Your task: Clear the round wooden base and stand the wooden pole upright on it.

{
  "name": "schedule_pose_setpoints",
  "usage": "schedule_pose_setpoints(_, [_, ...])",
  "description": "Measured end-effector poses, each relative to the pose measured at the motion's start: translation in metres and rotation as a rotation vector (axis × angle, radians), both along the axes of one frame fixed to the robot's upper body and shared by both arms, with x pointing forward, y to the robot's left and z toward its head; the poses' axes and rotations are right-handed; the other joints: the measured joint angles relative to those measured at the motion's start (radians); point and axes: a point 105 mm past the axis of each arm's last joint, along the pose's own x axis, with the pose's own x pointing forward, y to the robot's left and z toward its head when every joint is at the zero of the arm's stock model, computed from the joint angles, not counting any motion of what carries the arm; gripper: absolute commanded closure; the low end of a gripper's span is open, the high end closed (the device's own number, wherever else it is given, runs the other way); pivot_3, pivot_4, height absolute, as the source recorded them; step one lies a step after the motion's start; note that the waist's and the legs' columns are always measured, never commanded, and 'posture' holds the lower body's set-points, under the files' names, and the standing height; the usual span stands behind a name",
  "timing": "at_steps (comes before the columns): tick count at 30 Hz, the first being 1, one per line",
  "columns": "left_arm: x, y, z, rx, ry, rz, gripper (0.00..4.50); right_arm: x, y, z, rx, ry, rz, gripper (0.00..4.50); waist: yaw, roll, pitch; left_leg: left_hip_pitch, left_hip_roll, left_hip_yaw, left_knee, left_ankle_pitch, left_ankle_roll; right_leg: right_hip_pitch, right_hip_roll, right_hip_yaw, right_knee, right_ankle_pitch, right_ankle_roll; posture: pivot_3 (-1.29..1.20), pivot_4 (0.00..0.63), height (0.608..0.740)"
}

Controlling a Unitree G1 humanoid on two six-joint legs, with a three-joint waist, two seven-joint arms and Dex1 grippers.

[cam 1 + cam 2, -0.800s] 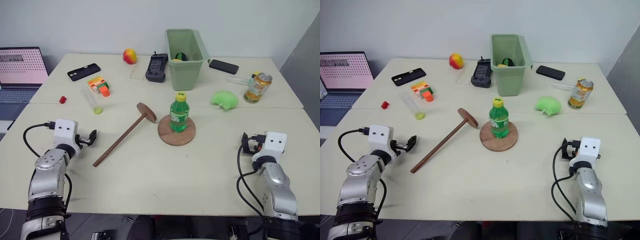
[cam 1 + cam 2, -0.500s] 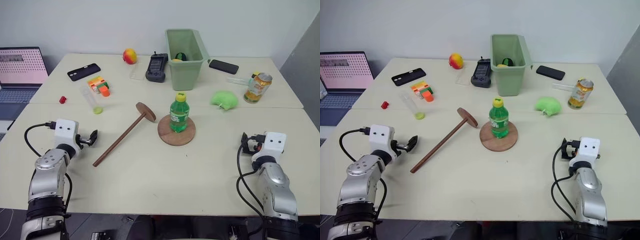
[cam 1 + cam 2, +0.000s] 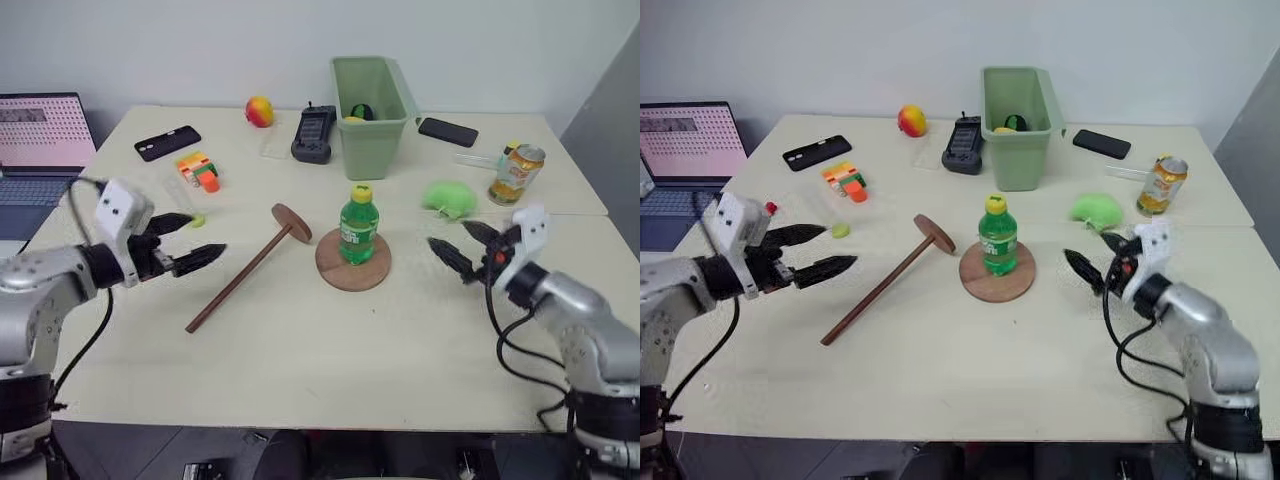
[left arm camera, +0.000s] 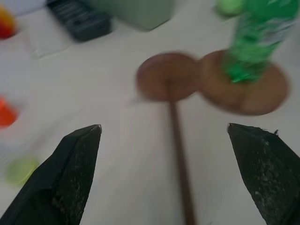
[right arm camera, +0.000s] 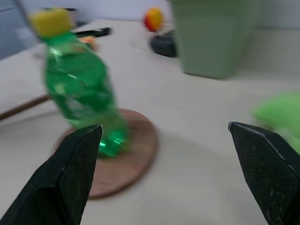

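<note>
The round wooden base (image 3: pixel 352 279) lies flat at the table's middle, and a green bottle (image 3: pixel 358 226) with a yellow cap stands upright on it. The wooden pole (image 3: pixel 240 280) lies on the table to the left of the base, its end disc (image 3: pixel 291 222) tipped up close to the base's left rim. My left gripper (image 3: pixel 205 236) hovers open left of the pole, pointing toward it, holding nothing. To the right of the base my right gripper (image 3: pixel 450 236) is open and empty, aimed at the bottle (image 5: pixel 79 79).
A green bin (image 3: pixel 372 105) stands behind the bottle. A soda can (image 3: pixel 516 174) and a green fuzzy lump (image 3: pixel 450 198) sit at the right. Phones (image 3: pixel 167 142), a fruit (image 3: pixel 259 111), a black handset (image 3: pixel 314 134), coloured blocks (image 3: pixel 197 171) and a laptop (image 3: pixel 40 135) lie at back and left.
Both arms have lifted from the table's near corners and swung inward, the left toward the pole, the right toward the bottle. Bottle, base and pole have not moved.
</note>
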Motion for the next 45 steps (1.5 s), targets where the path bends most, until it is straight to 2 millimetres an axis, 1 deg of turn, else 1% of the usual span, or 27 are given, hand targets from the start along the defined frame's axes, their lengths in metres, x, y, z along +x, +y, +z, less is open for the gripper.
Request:
schedule_pose_setpoints(2, [-0.009, -0.017, 0.007, 0.014, -0.021, -0.095, 0.04, 0.001, 0.013, 0.005, 0.010, 0.004, 0.060, 0.00, 0.000, 0.000, 0.000, -0.001, 0.001, 0.000, -0.001, 0.000, 0.000, 0.000, 0.000, 0.000, -0.002, 0.000, 0.000, 0.00, 0.150, 0.740])
schedule_pose_setpoints(4, [-0.010, -0.024, 0.007, 0.017, -0.012, -0.127, 0.04, 0.008, 0.019, 0.000, 0.016, 0.033, 0.070, 0.00, 0.000, 0.000, 0.000, -0.004, 0.001, -0.001, -0.001, 0.000, 0.000, -0.003, 0.001, -0.001, -0.003, 0.000, 0.000, 0.00, 0.150, 0.740])
schedule_pose_setpoints(7, [-0.009, -0.034, 0.018, 0.006, -0.056, -0.161, 0.04, 0.015, 0.036, -0.005, 0.007, 0.046, 0.103, 0.00, 0.000, 0.000, 0.000, -0.016, 0.000, 0.000, 0.004, 0.000, -0.001, -0.016, 0.001, 0.000, 0.002, 0.000, 0.000, 0.00, 0.150, 0.740])
schedule_pose_setpoints(9, [-0.008, -0.035, 0.020, 0.000, -0.069, -0.162, 0.04, 0.018, 0.046, -0.004, 0.013, 0.039, 0.118, 0.00, -0.001, 0.000, 0.000, -0.017, 0.000, 0.000, 0.004, 0.002, -0.004, -0.016, 0.000, 0.000, 0.003, 0.000, 0.000, 0.00, 0.150, 0.740])
schedule_pose_setpoints(13, [-0.007, -0.038, 0.016, -0.005, -0.065, -0.166, 0.04, 0.024, 0.062, 0.007, 0.047, 0.001, 0.141, 0.00, -0.002, 0.000, 0.000, -0.016, 0.001, 0.000, 0.004, 0.002, -0.004, -0.017, 0.000, -0.001, 0.003, 0.000, 0.000, 0.00, 0.150, 0.740])
schedule_pose_setpoints(21, [-0.004, -0.039, 0.016, -0.024, -0.075, -0.151, 0.04, 0.029, 0.076, 0.014, 0.100, -0.017, 0.154, 0.00, -0.004, 0.000, 0.000, -0.016, 0.000, 0.000, 0.004, 0.002, -0.004, -0.017, 0.000, 0.000, 0.003, 0.000, 0.000, 0.00, 0.150, 0.740])
schedule_pose_setpoints(24, [-0.004, -0.039, 0.016, -0.026, -0.076, -0.147, 0.00, 0.031, 0.078, 0.014, 0.102, -0.024, 0.149, 0.51, -0.007, 0.000, 0.000, -0.016, 0.000, 0.000, 0.004, 0.002, -0.004, -0.017, 0.000, 0.000, 0.004, 0.000, 0.000, 0.00, 0.150, 0.740])
schedule_pose_setpoints(28, [-0.003, -0.039, 0.016, -0.029, -0.079, -0.137, 0.00, 0.032, 0.079, 0.012, 0.103, -0.028, 0.148, 1.46, -0.007, 0.000, 0.000, -0.016, 0.000, 0.000, 0.004, 0.002, -0.004, -0.017, 0.000, 0.000, 0.004, 0.000, 0.000, 0.00, 0.150, 0.740])
schedule_pose_setpoints(31, [-0.003, -0.039, 0.017, -0.029, -0.082, -0.135, 0.00, 0.032, 0.080, 0.011, 0.090, -0.043, 0.159, 2.28, -0.008, 0.000, 0.000, -0.016, 0.000, 0.000, 0.004, 0.002, -0.004, -0.017, 0.000, 0.000, 0.004, 0.000, 0.000, 0.00, 0.150, 0.740])
schedule_pose_setpoints(32, [-0.003, -0.039, 0.017, -0.028, -0.082, -0.135, 0.00, 0.032, 0.080, 0.011, 0.089, -0.044, 0.162, 2.34, -0.008, 0.000, 0.000, -0.016, 0.000, 0.000, 0.004, 0.002, -0.004, -0.017, 0.000, 0.000, 0.004, 0.000, 0.000, 0.00, 0.150, 0.740])
schedule_pose_setpoints(36, [-0.002, -0.039, 0.018, -0.030, -0.086, -0.135, 0.00, 0.032, 0.079, 0.015, 0.081, -0.069, 0.158, 3.03, -0.008, 0.000, 0.000, -0.016, 0.000, 0.000, 0.004, 0.003, -0.004, -0.017, 0.000, 0.000, 0.004, 0.000, 0.000, 0.00, 0.150, 0.740])
schedule_pose_setpoints(37, [-0.002, -0.040, 0.019, -0.032, -0.090, -0.137, 0.00, 0.032, 0.080, 0.015, 0.082, -0.069, 0.162, 3.09, -0.008, 0.000, 0.000, -0.016, 0.000, 0.000, 0.004, 0.003, -0.004, -0.017, 0.000, 0.000, 0.005, 0.000, 0.000, 0.00, 0.150, 0.740])
schedule_pose_setpoints(42, [-0.001, -0.043, 0.021, -0.046, -0.100, -0.139, 0.00, 0.032, 0.078, 0.016, 0.112, -0.045, 0.166, 3.10, -0.010, 0.000, 0.000, -0.016, 0.000, 0.000, 0.004, 0.003, -0.005, -0.017, 0.000, 0.000, 0.005, 0.000, 0.000, 0.00, 0.150, 0.740])
schedule_pose_setpoints(43, [0.000, -0.043, 0.022, -0.048, -0.102, -0.138, 0.00, 0.032, 0.077, 0.018, 0.120, -0.040, 0.165, 3.10, -0.010, 0.000, 0.000, -0.016, 0.000, 0.000, 0.004, 0.003, -0.005, -0.017, 0.000, 0.000, 0.006, 0.000, 0.000, 0.00, 0.150, 0.740])
schedule_pose_setpoints(45, [0.001, -0.045, 0.024, -0.057, -0.112, -0.141, 0.00, 0.035, 0.071, 0.031, 0.130, -0.059, 0.148, 3.10, -0.010, 0.000, 0.001, -0.017, 0.000, 0.000, 0.005, 0.003, -0.005, -0.018, 0.000, 0.000, 0.006, 0.000, 0.000, 0.00, 0.150, 0.740])
